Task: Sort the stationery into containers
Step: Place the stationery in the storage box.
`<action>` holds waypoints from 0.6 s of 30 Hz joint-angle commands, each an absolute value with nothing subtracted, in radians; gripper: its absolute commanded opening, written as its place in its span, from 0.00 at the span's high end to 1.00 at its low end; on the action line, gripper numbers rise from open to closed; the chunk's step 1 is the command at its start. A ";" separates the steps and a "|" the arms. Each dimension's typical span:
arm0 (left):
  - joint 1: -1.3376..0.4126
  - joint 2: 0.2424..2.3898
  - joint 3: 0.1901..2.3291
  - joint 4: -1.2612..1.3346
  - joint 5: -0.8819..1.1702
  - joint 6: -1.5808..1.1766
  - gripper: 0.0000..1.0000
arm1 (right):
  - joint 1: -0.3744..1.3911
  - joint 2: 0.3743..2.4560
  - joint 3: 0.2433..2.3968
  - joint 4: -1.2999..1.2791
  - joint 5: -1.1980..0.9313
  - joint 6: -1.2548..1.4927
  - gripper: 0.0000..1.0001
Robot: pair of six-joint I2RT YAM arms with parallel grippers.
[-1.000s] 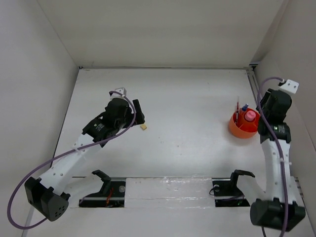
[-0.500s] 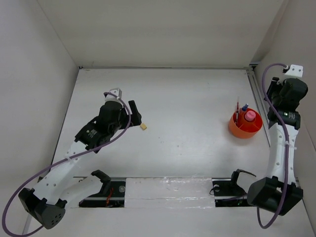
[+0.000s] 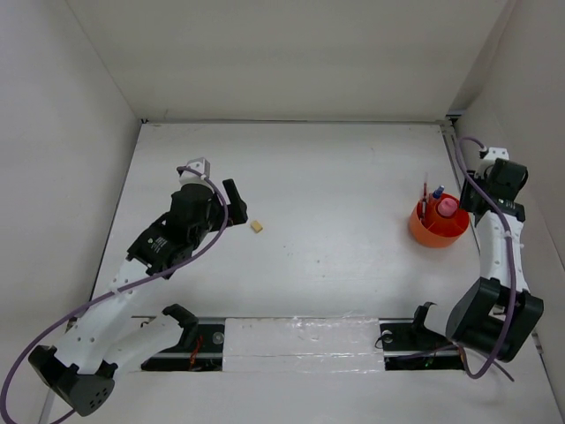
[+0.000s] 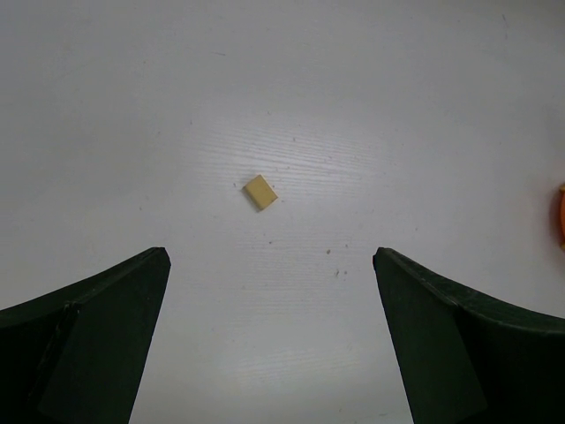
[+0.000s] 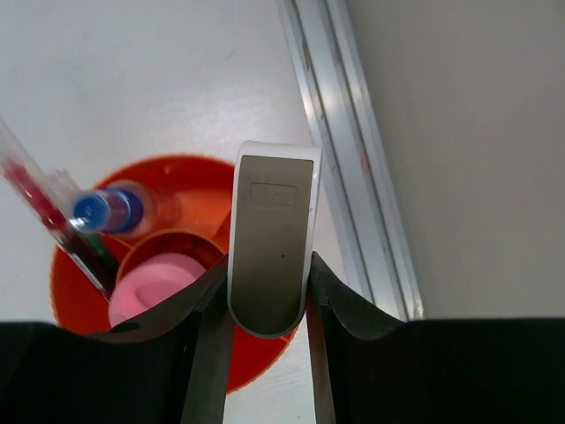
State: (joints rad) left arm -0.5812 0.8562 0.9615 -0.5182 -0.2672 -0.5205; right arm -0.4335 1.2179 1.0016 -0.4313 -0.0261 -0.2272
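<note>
The tan eraser cube (image 3: 257, 226) lies on the table, also in the left wrist view (image 4: 260, 192). My left gripper (image 3: 235, 205) is open and empty, just left of the eraser, which lies ahead of the jaws (image 4: 269, 265). The orange-red cup (image 3: 437, 228) stands at the right and holds a pink-capped tube (image 5: 154, 283), a blue-capped bottle (image 5: 95, 210) and a red pen (image 5: 26, 181). My right gripper (image 5: 269, 291) is shut on a flat grey-white piece (image 5: 272, 238), held over the cup's right rim (image 5: 71, 291).
An aluminium rail (image 5: 344, 150) runs along the right wall, close beside the cup and my right arm (image 3: 494, 190). White walls close in the table on the left, back and right. The cup's edge (image 4: 561, 216) shows far right in the left wrist view.
My left gripper has drawn back to the left, away from the eraser. My right wrist swung out toward the right wall, then back in beside the cup.
</note>
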 commanded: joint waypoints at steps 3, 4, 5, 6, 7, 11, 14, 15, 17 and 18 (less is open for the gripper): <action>-0.580 0.853 0.960 -0.518 -0.304 -0.520 0.00 | -0.503 1.169 0.937 -0.377 -0.012 -0.239 1.00; -0.580 0.853 0.960 -0.518 -0.304 -0.520 0.00 | -0.512 1.169 0.937 -0.377 -0.012 -0.239 1.00; -0.580 0.853 0.960 -0.518 -0.304 -0.520 0.00 | -0.512 1.184 0.937 -0.377 -0.002 -0.239 1.00; -0.580 0.853 0.960 -0.518 -0.313 -0.520 0.00 | -0.512 1.193 0.954 -0.400 0.009 -0.239 1.00; -0.580 0.862 0.960 -0.518 -0.313 -0.520 0.00 | -0.524 1.193 0.954 -0.400 -0.004 -0.239 1.00; -0.580 0.871 0.969 -0.518 -0.313 -0.520 0.00 | -0.537 1.216 0.976 -0.411 -0.009 -0.250 1.00; -0.580 0.871 0.969 -0.518 -0.322 -0.520 0.00 | -0.537 1.242 0.976 -0.411 -0.073 -0.264 1.00; -0.580 0.871 0.969 -0.518 -0.322 -0.520 0.00 | -0.537 1.253 0.976 -0.411 -0.083 -0.264 1.00; -0.580 0.880 0.969 -0.518 -0.322 -0.520 0.00 | -0.537 1.253 0.986 -0.434 -0.101 -0.278 1.00; -0.580 0.881 0.969 -0.518 -0.322 -0.520 0.00 | -0.537 1.253 1.006 -0.434 -0.101 -0.278 1.00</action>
State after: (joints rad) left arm -0.5812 0.8776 0.9615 -0.5220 -0.3019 -0.5209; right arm -0.5308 1.2591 0.9352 -0.4500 -0.0532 -0.2550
